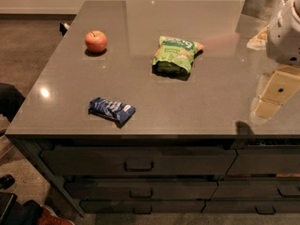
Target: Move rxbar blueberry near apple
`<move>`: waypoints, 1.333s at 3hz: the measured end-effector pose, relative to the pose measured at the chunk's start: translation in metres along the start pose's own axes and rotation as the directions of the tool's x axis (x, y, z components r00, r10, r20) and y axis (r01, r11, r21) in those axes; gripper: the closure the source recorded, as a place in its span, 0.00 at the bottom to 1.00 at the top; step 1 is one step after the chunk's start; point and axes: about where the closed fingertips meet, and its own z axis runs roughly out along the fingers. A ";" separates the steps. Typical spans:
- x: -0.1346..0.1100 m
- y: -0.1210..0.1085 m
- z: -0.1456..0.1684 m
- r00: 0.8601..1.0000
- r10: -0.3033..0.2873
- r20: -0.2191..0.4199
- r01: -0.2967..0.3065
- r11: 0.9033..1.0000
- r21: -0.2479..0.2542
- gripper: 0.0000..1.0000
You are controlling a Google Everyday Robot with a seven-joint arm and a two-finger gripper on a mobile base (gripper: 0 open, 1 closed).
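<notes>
We note a grey counter with a green snack bag just past centre toward 12 o'clock. The gripper hangs at 3 o'clock; we cannot tell its grip state. The apple stands at 10 o'clock. The rxbar blueberry lies flat at 7 o'clock, well apart from the apple.

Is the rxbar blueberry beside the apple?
No, the rxbar blueberry lies at the front edge, apart from the apple, with the gripper at the right.

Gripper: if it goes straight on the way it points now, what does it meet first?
The gripper, at the right edge, points down-left; it would probably meet the countertop first, though depth is unclear.
</notes>
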 end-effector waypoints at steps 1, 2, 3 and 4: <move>0.000 0.000 0.000 1.000 0.000 0.000 0.000 1.000 0.000 0.00; -0.015 0.006 0.006 1.000 -0.005 0.022 0.006 1.000 -0.025 0.00; -0.042 0.020 0.019 0.998 -0.001 0.062 0.005 0.998 -0.058 0.00; -0.079 0.039 0.041 0.992 0.016 0.123 -0.003 0.995 -0.103 0.00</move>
